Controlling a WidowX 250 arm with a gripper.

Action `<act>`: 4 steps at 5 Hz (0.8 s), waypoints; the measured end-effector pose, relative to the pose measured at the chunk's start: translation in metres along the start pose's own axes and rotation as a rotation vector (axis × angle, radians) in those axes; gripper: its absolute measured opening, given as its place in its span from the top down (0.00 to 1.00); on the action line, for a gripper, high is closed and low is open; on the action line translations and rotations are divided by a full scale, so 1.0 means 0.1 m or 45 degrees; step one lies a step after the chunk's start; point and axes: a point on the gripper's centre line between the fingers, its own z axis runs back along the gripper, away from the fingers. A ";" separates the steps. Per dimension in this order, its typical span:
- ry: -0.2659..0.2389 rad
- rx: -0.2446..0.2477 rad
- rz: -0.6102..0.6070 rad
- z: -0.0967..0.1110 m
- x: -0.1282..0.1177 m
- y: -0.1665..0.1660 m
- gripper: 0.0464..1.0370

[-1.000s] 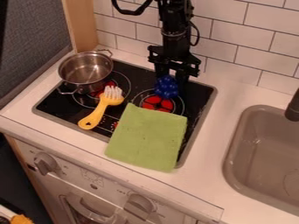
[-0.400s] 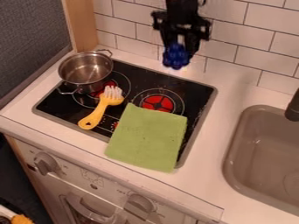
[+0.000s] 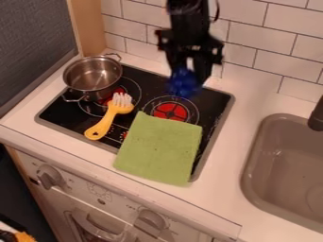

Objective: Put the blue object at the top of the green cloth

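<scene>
1. At the lower left, a knob (image 3: 48, 177) sits on the front panel, below the counter (image 3: 221, 198).
2. A steel pot (image 3: 93, 78) with two handles stands upright at the back left of the black stove (image 3: 214, 103).
3. A yellow brush (image 3: 103, 125) lies just in front of the pot, white bristles toward the back, handle toward the front.
4. The green cloth (image 3: 161, 149) lies flat over the stove's front right, its near edge reaching onto the counter.
5. The black gripper (image 3: 187, 78) hangs above the stove's back right, closed around the blue object (image 3: 183, 84). That object, blurred, is above the stove behind the cloth, not on it.
6. To the right is the sink (image 3: 284, 172), with a dark tap (image 3: 317, 116) at its back.
</scene>
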 end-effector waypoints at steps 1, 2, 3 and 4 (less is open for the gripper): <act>0.065 0.023 -0.042 -0.14 -0.24 -0.07 0.49; 0.097 0.053 -0.072 -0.20 -0.42 -0.08 0.49; 0.105 0.042 -0.071 -0.27 -0.50 -0.09 0.40; 0.097 0.035 -0.082 -0.26 -0.49 -0.10 0.11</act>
